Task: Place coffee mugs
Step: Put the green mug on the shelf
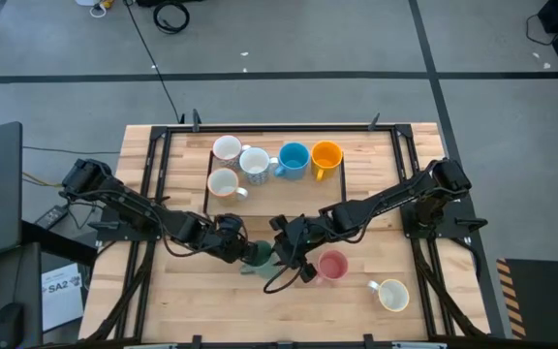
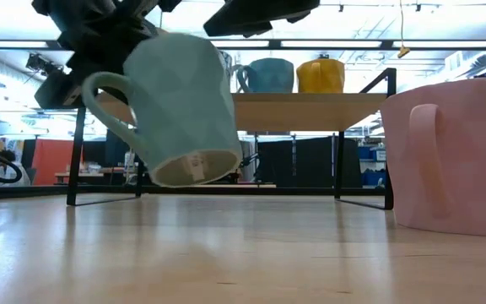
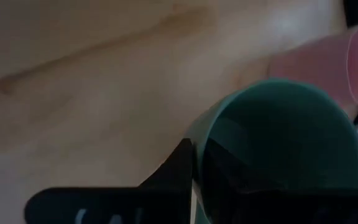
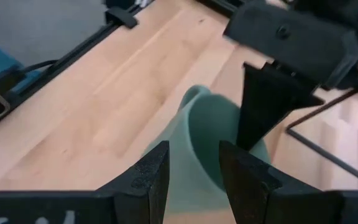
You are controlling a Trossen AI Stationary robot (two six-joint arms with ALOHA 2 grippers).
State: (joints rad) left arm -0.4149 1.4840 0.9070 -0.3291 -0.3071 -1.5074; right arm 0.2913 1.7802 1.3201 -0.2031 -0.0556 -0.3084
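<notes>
Nearby, pink mug [image 1: 332, 266] sits just beside the claw-held green mug [image 1: 258, 255].

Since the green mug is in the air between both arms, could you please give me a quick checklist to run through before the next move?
1. Left gripper shut on the green mug rim: ok, one finger inside and one outside.
2. Mug clear of the table: ok, it hangs tilted above the wood in the low view.
3. Right gripper free of the mug: ok, open and close beside it, holding nothing.
4. Pink mug out of the way: cannot tell, it stands close beside the grippers.
5. Free space on the rack: ok, bare shelf beside the five mugs.
6. Cream mug undisturbed: ok, standing apart.
</notes>
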